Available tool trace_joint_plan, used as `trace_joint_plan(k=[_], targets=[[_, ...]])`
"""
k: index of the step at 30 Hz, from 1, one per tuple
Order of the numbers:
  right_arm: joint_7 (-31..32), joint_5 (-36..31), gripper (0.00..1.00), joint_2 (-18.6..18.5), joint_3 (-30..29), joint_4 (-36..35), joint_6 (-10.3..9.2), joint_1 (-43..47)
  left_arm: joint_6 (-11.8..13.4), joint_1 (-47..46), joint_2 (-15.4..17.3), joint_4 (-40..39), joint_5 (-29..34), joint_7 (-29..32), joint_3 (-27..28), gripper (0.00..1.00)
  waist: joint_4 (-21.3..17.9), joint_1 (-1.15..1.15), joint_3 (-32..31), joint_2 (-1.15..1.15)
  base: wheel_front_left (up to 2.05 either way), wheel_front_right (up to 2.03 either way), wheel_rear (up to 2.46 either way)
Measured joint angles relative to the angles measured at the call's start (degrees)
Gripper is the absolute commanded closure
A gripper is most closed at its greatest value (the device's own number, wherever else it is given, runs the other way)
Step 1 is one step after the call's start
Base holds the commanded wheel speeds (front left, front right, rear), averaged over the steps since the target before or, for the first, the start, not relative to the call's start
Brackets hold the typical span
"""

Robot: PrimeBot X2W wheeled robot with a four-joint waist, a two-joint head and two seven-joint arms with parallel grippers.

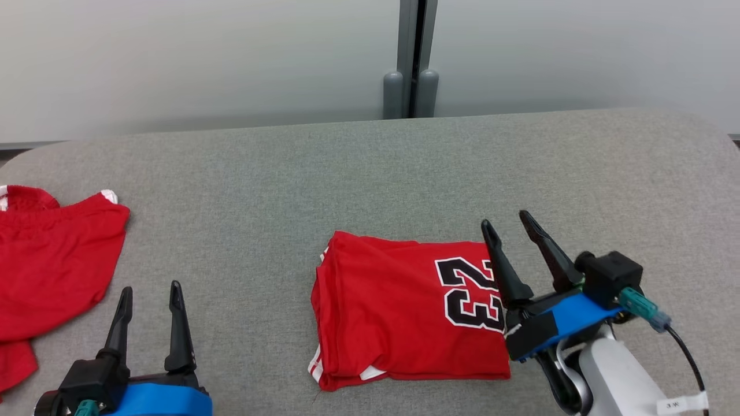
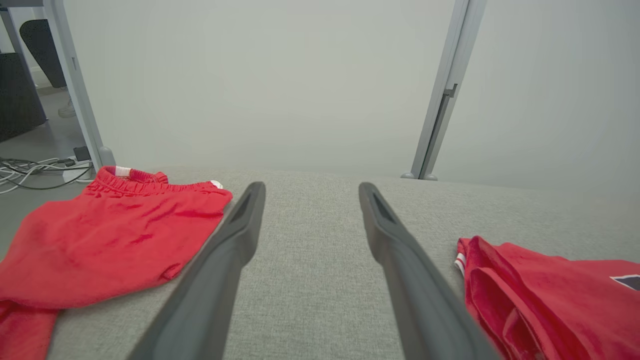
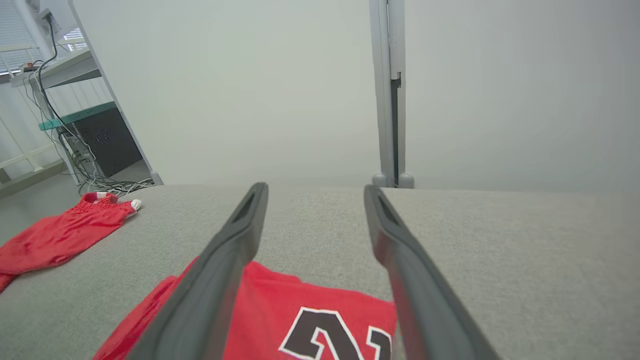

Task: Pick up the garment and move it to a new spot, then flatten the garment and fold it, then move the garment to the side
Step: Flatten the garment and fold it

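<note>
At the numbered end of the folded red jersey (image 1: 399, 312), the right hand (image 1: 509, 222) spreads wide, gripping nothing.

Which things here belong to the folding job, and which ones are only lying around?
Job: folded red jersey; right gripper, open by its numbered end; left gripper, open.
Lying about: red shorts at the left edge of the table; floor cables.

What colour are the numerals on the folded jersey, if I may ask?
Black numerals, outlined in white; clearest in the head view.
</note>
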Motion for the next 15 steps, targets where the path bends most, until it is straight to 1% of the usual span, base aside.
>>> trace_joint_plan(k=[7, 15], targets=[[0.0, -3.1, 0.00, -0.1, -6.9, -4.8, 0.00, 7.7, 0.1, 2.3, 0.0, -0.5, 0.9, 0.0, 0.2, 0.00, -1.8, 0.00, -2.8, 0.00, 0.00, 0.00, 0.00], [0.0, -4.8, 0.00, 1.3, -10.8, -7.9, 0.00, 14.7, 0.3, 4.0, 0.0, -0.5, 1.5, 0.0, 0.1, 0.00, -2.5, -0.01, -5.1, 0.00, 0.00, 0.00, 0.00]])
